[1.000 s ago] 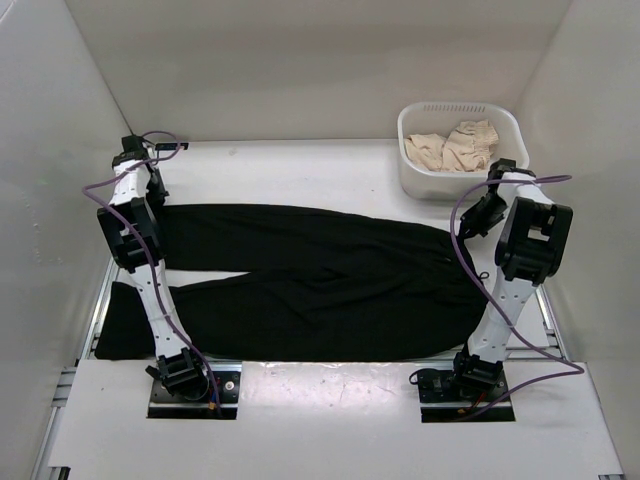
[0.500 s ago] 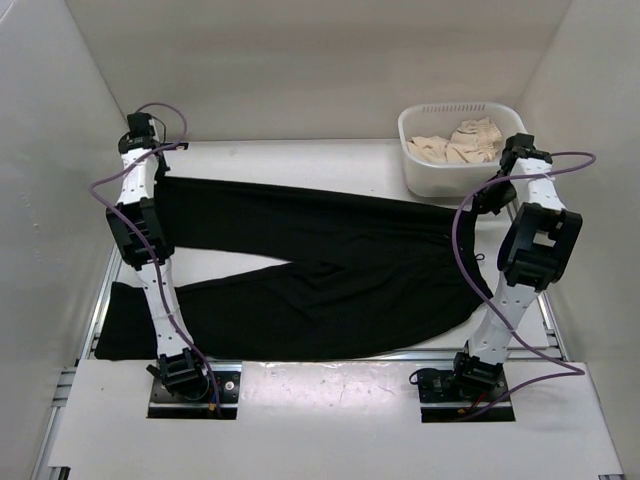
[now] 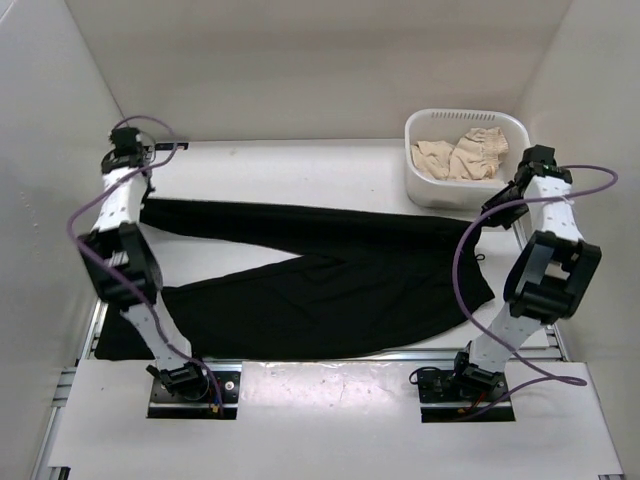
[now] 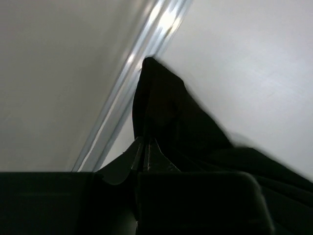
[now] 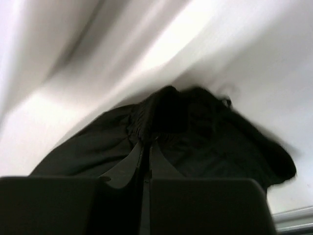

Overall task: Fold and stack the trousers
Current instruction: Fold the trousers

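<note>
The black trousers (image 3: 330,285) lie across the table, waist at the right, legs running left. My left gripper (image 3: 138,192) is shut on the end of the far leg (image 4: 166,117) and holds it lifted at the far left. My right gripper (image 3: 492,215) is shut on the waistband (image 5: 166,115) and holds it up beside the basket. The far leg is stretched taut between the two grippers. The near leg (image 3: 200,315) lies flat on the table at the front left.
A white basket (image 3: 420,185) with beige cloths (image 3: 460,152) stands at the back right, close to my right gripper. White walls close in the left, back and right. A metal rail (image 4: 122,98) runs along the table's left edge.
Both grippers have lifted and pulled outward with the cloth. The far leg has drawn into a thin taut band. The right arm has swung right, towards the wall.
</note>
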